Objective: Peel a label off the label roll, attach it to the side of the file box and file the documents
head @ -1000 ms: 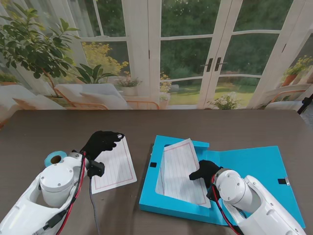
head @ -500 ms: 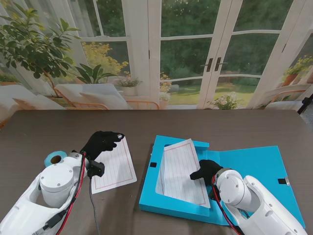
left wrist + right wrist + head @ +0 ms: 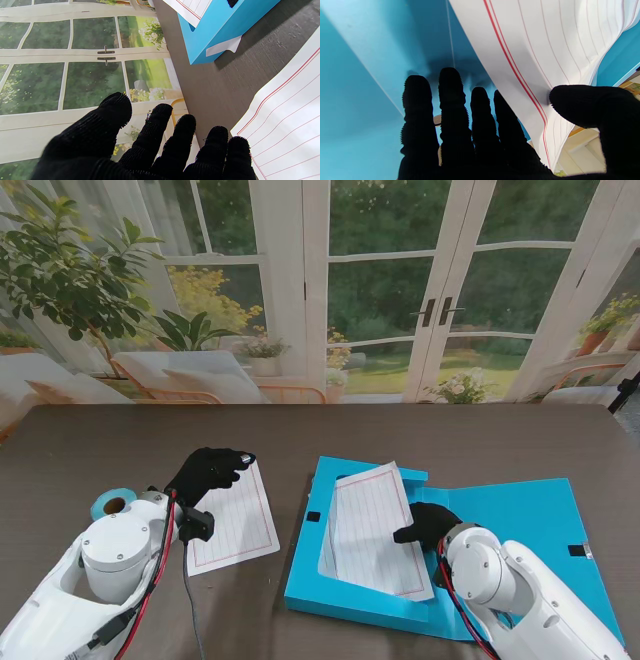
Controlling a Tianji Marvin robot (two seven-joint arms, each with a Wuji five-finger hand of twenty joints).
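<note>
The blue file box (image 3: 520, 520) lies open right of centre. A lined sheet (image 3: 365, 525) rests bowed in its tray. My right hand (image 3: 425, 525) is at that sheet's right edge; in the right wrist view the thumb presses on the sheet (image 3: 545, 45) while the fingers (image 3: 450, 100) lie under its edge against the box (image 3: 370, 62). My left hand (image 3: 205, 472) hovers open over the far corner of a second lined sheet (image 3: 235, 515). The left wrist view shows a white label (image 3: 222, 47) on the box's side (image 3: 212, 30). The label roll (image 3: 112, 503) sits at the far left.
The dark wooden table (image 3: 300, 435) stretches to a window backdrop on the far side. The box's open lid, with a small black clasp (image 3: 575, 551), covers the right part near me. A black cable (image 3: 188, 590) hangs from my left wrist.
My right hand has moved slightly farther from me and to the right, and the sheet in the box has shifted with it. The left arm has not moved.
</note>
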